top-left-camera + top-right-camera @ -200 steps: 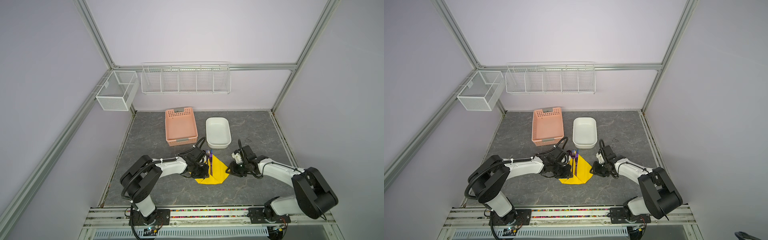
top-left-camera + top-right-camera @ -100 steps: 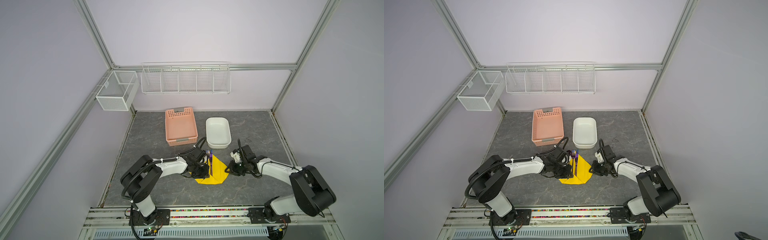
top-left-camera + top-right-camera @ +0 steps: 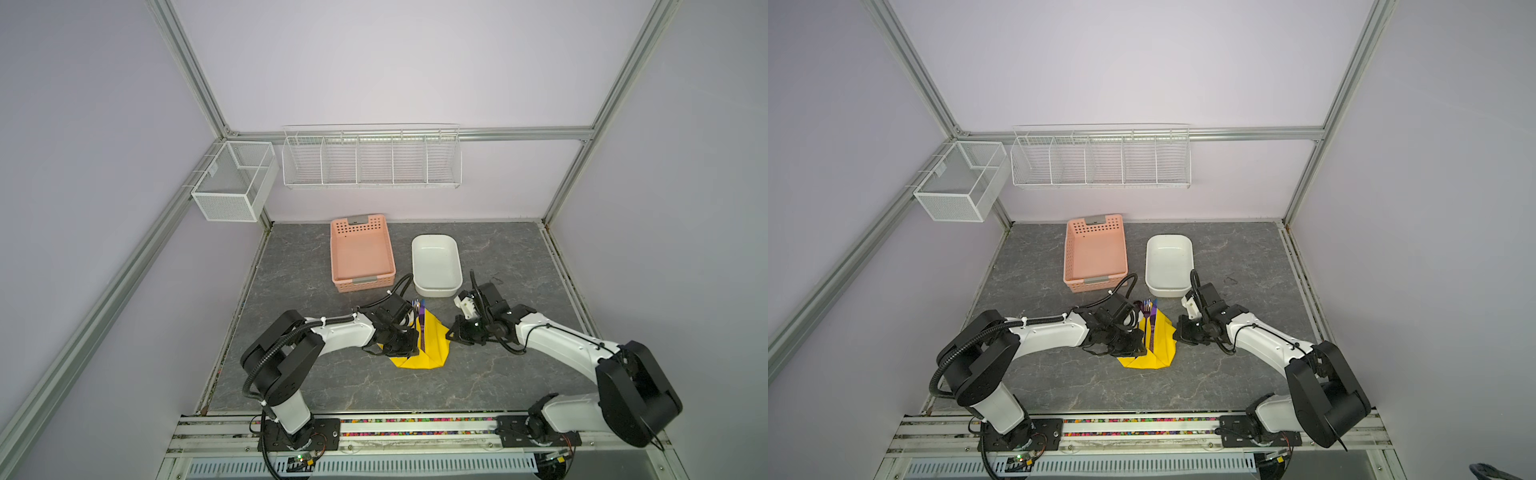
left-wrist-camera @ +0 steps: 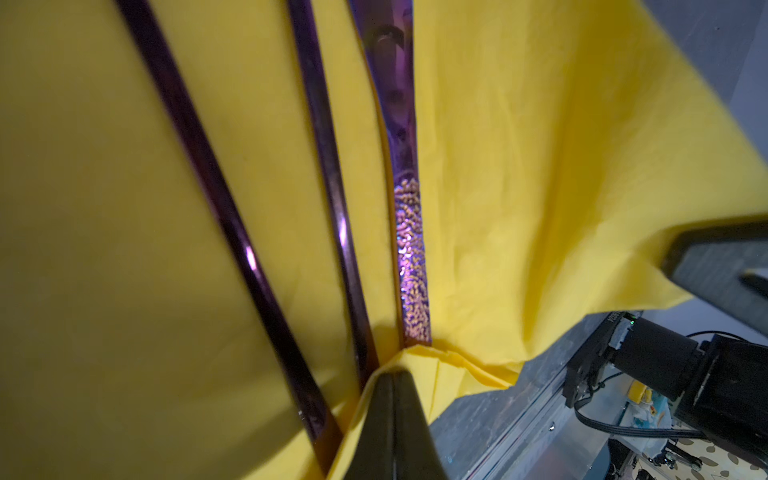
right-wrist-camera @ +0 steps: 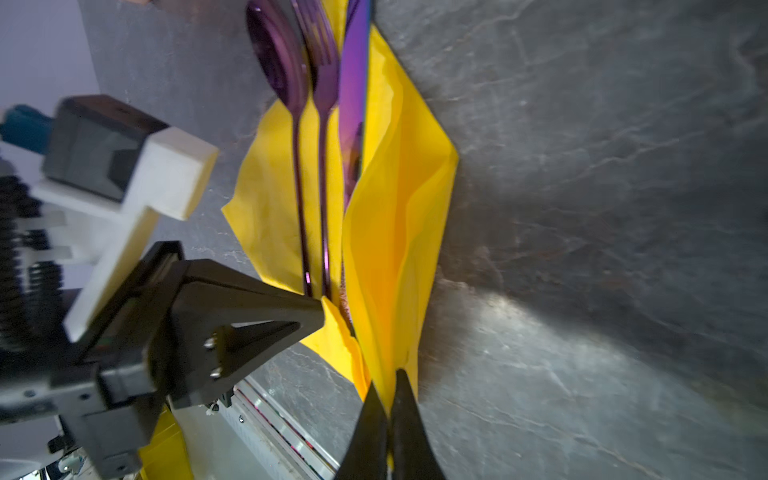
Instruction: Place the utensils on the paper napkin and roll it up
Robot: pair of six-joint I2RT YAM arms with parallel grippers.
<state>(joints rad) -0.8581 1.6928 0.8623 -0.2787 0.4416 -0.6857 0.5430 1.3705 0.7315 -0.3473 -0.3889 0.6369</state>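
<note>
Count: three utensils (image 3: pixel 1153 318), meaning one spoon (image 5: pixel 274 62), one fork (image 5: pixel 319 48) and one knife (image 5: pixel 353 83), plus one paper napkin (image 5: pixel 395 232). Worktop (image 3: pixel 519 257): one pink basket (image 3: pixel 363 285), one white tub (image 3: pixel 436 287). Wall: one mesh bin (image 3: pixel 224 203), one wire rack (image 3: pixel 372 168) with five compartments.

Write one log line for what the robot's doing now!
left gripper: shut on paper napkin | right gripper: shut on paper napkin | utensils: side by side on it

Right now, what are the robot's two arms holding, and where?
The yellow napkin: left jaws pinch a fold by the handle ends of the utensils, right jaws pinch the edge of its lifted flap.
</note>
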